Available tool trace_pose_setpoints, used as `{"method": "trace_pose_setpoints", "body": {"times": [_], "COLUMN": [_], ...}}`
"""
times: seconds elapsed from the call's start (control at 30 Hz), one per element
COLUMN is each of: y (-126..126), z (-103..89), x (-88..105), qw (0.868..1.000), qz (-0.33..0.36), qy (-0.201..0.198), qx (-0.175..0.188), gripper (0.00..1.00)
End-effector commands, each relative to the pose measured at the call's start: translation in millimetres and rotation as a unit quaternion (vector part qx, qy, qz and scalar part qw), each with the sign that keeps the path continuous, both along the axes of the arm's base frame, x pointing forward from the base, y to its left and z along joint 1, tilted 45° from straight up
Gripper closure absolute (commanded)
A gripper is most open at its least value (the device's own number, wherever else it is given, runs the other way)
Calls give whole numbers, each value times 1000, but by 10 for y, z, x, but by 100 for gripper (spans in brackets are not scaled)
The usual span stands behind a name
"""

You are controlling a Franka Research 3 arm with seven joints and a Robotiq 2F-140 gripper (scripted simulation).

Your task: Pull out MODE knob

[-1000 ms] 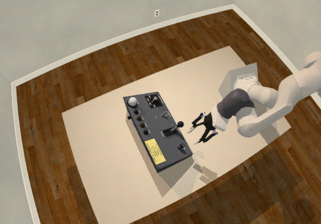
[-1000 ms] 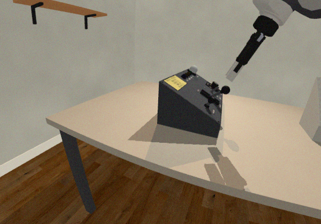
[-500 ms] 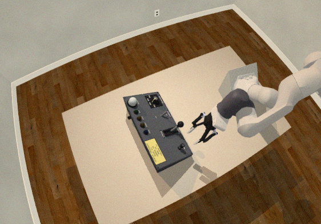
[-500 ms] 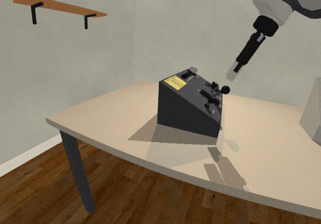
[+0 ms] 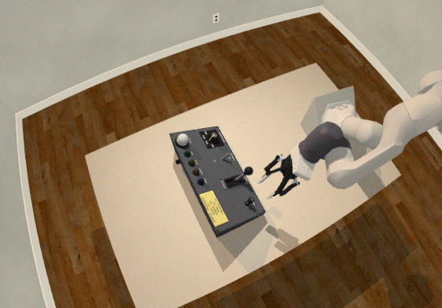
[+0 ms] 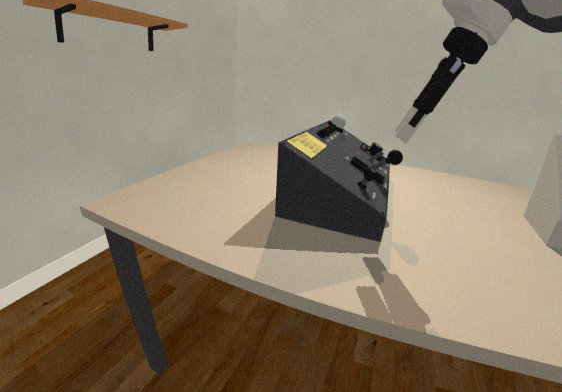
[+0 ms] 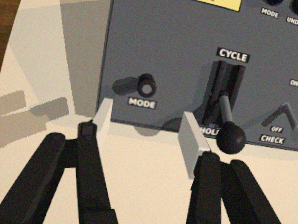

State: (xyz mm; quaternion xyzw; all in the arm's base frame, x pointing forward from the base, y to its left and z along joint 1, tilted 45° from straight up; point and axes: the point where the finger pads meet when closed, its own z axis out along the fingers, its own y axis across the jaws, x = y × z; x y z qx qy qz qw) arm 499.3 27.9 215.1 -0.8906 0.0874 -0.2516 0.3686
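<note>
The dark, sloped console [image 5: 212, 173] [image 6: 320, 200] [image 7: 165, 30] stands on the table. Its MODE knob [image 5: 250, 200] [image 6: 364, 183] [image 7: 147, 86] is a small black round knob near the low front corner, above the white MODE label. My gripper [image 5: 264, 189] [image 6: 404, 132] [image 7: 146, 118] is partly open, with nothing between its fingers. It hangs above and in front of the console's low edge, clear of the knob. In the wrist view the knob shows beyond the fingertips, between their lines. How far the knob sticks out is hard to tell.
The CYCLE lever [image 5: 248, 170] [image 6: 394, 157] [image 7: 230, 138] with its black ball sticks up close beside the right finger in the wrist view. The CHECK switch [image 5: 229, 158] [image 7: 286, 110] is beyond it. A white ball knob [image 5: 182, 140] [image 6: 338, 121] is at the far end. A grey box [image 6: 545, 205] stands on the table.
</note>
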Motion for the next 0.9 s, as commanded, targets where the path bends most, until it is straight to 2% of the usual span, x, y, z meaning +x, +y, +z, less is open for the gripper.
{"method": "trace_pose_setpoints", "body": {"times": [0.0, 0.87], "y": [-10, 17], "z": [1, -26], "x": [5, 28], "qw": [1000, 1000], "qz": [-3, -3], "qy": [1, 1], "qx": [0, 1], "gripper": [56, 56]}}
